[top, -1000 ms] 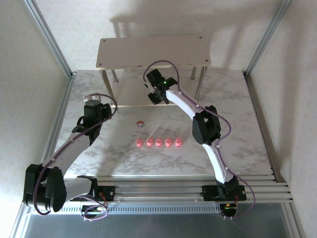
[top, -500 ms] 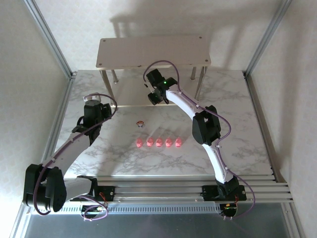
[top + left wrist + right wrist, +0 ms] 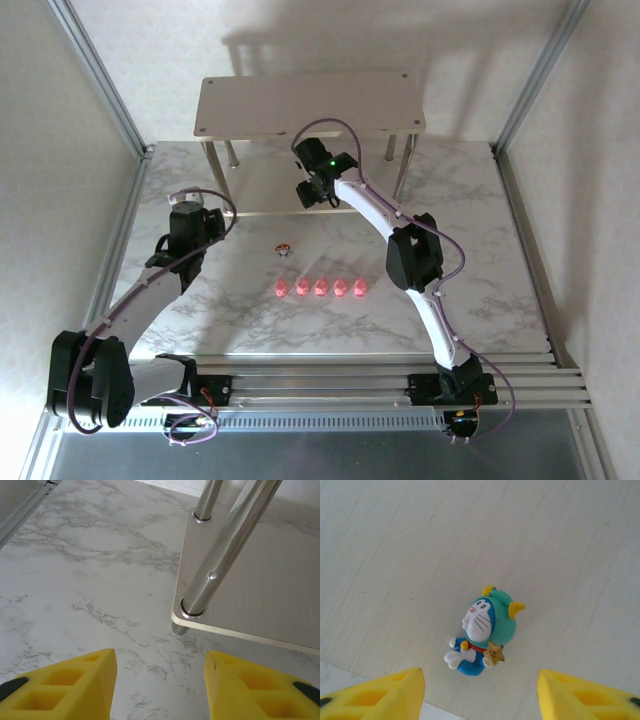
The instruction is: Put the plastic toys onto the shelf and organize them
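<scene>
- Top external view: the shelf (image 3: 310, 100) stands at the far side of the surface (image 3: 480, 260). The right tool (image 3: 310, 196) reaches in under the shelf's top board and over its lower board (image 3: 250, 190), which looks like the tier being filled.
- Five pink toys (image 3: 320, 288) wait in a row on the surface in front of the shelf. A dark-red-topped figurine (image 3: 284, 249) sits between that row and the shelf, so much of the sorting is not yet done.
- The left tool (image 3: 193, 213) hangs beside the shelf's front-left corner, probably parked there to leave the other arm room.
- Left wrist view: the left tool (image 3: 160, 680) is released, its yellow fingers (image 3: 75, 685) spread with bare surface between them. Ahead is the lower board's corner and a silver leg (image 3: 225, 555) of the shelf. No toy is within its reach here.
- Right wrist view: the teal figurine (image 3: 482, 630) lies on the shelf's lower board, close to its front edge. It is tilted rather than plainly upright, though I cannot tell for sure which way it rests.
- The right tool (image 3: 480, 695) is released too. Its jaws stand well apart on either side of the figurine and touch nothing, which fits a toy placed on the shelf and left free.
</scene>
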Controlling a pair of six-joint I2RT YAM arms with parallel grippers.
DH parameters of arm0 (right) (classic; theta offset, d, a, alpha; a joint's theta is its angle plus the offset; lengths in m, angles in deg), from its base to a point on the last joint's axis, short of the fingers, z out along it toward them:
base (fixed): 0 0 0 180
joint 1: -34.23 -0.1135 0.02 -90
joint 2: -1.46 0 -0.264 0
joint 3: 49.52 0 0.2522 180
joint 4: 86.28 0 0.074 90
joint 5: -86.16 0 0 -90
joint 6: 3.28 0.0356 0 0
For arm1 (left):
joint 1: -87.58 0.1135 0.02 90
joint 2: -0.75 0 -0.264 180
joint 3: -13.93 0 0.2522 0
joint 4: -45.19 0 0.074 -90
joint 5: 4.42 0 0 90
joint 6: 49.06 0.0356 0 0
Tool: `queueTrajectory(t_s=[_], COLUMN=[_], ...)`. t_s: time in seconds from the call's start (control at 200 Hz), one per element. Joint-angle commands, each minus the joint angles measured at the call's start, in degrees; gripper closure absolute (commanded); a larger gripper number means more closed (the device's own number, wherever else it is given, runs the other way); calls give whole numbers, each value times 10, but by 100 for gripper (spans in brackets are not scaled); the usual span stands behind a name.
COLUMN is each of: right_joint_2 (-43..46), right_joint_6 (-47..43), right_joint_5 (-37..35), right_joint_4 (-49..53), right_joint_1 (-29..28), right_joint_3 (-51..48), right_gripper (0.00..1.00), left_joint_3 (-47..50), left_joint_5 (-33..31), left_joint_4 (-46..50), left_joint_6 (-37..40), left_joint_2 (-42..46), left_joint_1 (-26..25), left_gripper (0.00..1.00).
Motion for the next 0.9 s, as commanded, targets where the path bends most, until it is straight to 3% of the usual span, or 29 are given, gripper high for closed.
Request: queueTrajectory(t_s=[0.0,0.26,0.896], right_joint_2=[32,34,27], right_joint_6=[123,179,210], right_joint_5=[-18,-26,8], right_joint_4=[-22,-57,-100], right_joint_1=[9,8,6], right_joint_3=[-45,-66,-68], right_gripper=[40,47,45], left_joint_3=[-13,-10,-8], left_joint_5=[-15,-16,-16], left_joint_4=[2,2,-1], left_joint_6=[6,6,6], left_joint_2=[1,8,10], left_joint_1=[7,6,6], left_gripper=[50,50,50])
